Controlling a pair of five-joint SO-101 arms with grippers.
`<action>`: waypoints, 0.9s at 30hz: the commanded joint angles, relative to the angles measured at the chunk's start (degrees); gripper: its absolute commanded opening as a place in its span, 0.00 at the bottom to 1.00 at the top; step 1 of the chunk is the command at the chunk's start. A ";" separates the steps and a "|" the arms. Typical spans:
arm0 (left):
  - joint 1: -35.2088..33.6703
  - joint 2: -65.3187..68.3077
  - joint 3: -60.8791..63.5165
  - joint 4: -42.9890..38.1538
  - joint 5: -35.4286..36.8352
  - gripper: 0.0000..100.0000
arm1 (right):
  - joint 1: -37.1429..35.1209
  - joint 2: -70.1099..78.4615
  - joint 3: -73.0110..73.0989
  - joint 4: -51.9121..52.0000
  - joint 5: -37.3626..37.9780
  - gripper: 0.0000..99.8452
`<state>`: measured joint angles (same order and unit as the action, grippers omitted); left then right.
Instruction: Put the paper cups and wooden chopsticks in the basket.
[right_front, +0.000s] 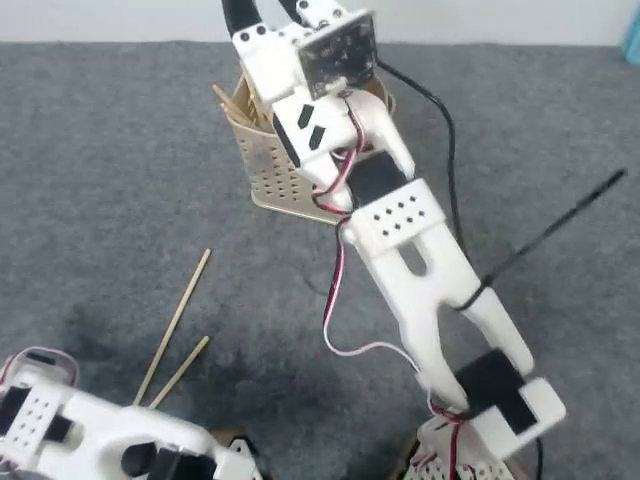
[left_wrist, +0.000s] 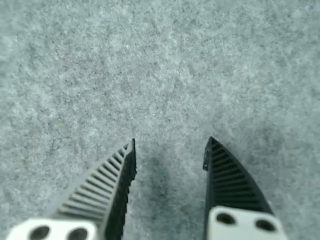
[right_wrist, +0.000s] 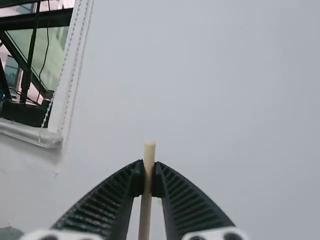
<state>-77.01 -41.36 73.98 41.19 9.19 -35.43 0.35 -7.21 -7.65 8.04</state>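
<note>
Task in mid-course, chopstick stage. The basket (right_front: 275, 175) stands upright at the far side of the grey surface (right_front: 100, 180), with several stored chopsticks (right_front: 235, 103) leaning out over its rim; these count as done. The right arm (right_front: 420, 260) stretches over the basket, and much of the basket's mouth is hidden behind it, so what it holds beyond these sticks cannot be told. The right end effector (right_wrist: 146, 172) is closed narrowly on a single held chopstick (right_wrist: 148, 155), whose tip rises just past the fingertips against a pale wall (right_wrist: 225, 75). This stick is judged to be on its way in and not yet released. Two loose chopsticks (right_front: 175, 322) lie on the surface well apart from the basket, near the left arm (right_front: 90, 430); they are left to do. The left end effector (left_wrist: 170, 150) is partly open and empty, facing bare surface.
</note>
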 joint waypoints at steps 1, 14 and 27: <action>0.53 -1.14 -0.22 -1.32 -0.35 0.21 | 1.71 1.36 -2.37 -1.80 0.97 0.01; 0.53 -1.14 -0.22 -1.32 -0.44 0.21 | 3.65 -0.57 10.81 -4.35 -10.55 0.01; 0.62 -1.14 -0.22 -1.32 -0.44 0.21 | 3.21 -11.21 28.31 -5.41 -12.40 0.18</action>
<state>-77.01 -41.36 73.98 41.19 9.19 -32.44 -4.75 21.98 -16.18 -3.56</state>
